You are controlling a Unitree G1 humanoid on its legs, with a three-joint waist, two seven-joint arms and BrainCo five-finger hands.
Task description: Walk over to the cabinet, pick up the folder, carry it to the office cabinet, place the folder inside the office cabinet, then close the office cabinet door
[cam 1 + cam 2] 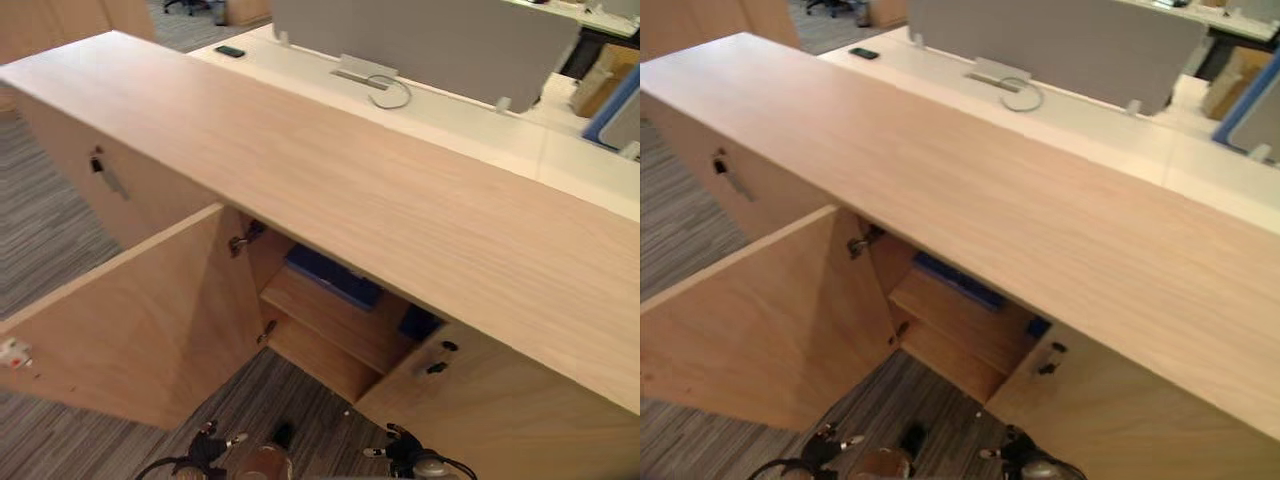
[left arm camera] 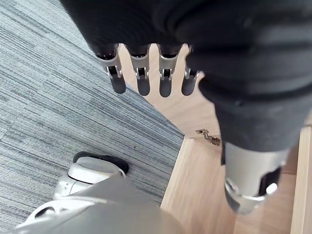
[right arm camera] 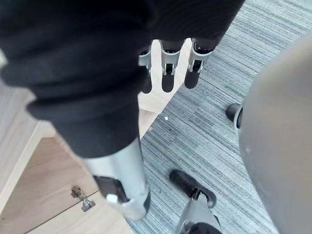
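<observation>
The wooden office cabinet [image 1: 350, 180] stands right in front of me, long and low. Its left-hand door [image 1: 130, 320] is swung wide open toward me. Inside, a blue folder [image 1: 335, 278] lies flat on the upper shelf [image 1: 330, 320], partly hidden under the cabinet top. My left hand [image 2: 141, 73] hangs over the carpet by the open door, fingers straight and empty. My right hand [image 3: 168, 73] hangs the same way beside the cabinet's lower edge, holding nothing.
The neighbouring door [image 1: 500, 420] with its lock [image 1: 437, 365] is closed. Another closed door with a key [image 1: 100, 170] lies to the left. Behind the cabinet is a white desk [image 1: 470, 130] with a grey partition [image 1: 430, 40]. Striped grey carpet [image 1: 40, 230] covers the floor.
</observation>
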